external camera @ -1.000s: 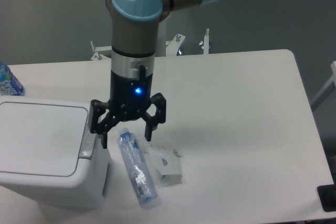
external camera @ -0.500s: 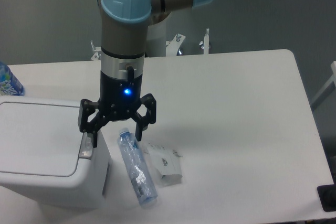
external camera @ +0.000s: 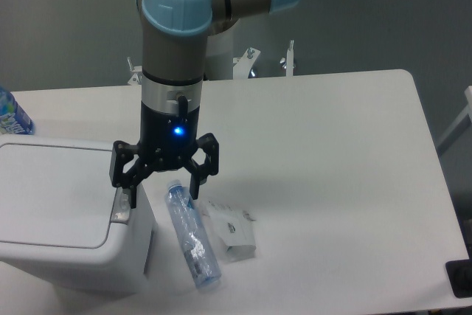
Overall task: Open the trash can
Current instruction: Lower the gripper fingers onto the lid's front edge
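The gripper (external camera: 163, 189) hangs with its fingers spread wide and nothing between them. One fingertip sits over the grey latch at the near edge of the trash can (external camera: 55, 212), whose lid lies flat and shut. A clear bottle (external camera: 192, 235) lies on the worktop (external camera: 332, 182) just below it.

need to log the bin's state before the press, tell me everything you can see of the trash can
The trash can is a large white boxy bin that looks like plastic, with rounded corners. It stands upright at the table's left front edge, partly cut off by the frame. Its flat rectangular lid is shut. A grey latch button sits at the lid's right edge. The open gripper hangs just above that button; contact cannot be judged. A clear plastic bottle lies close beside its right wall.
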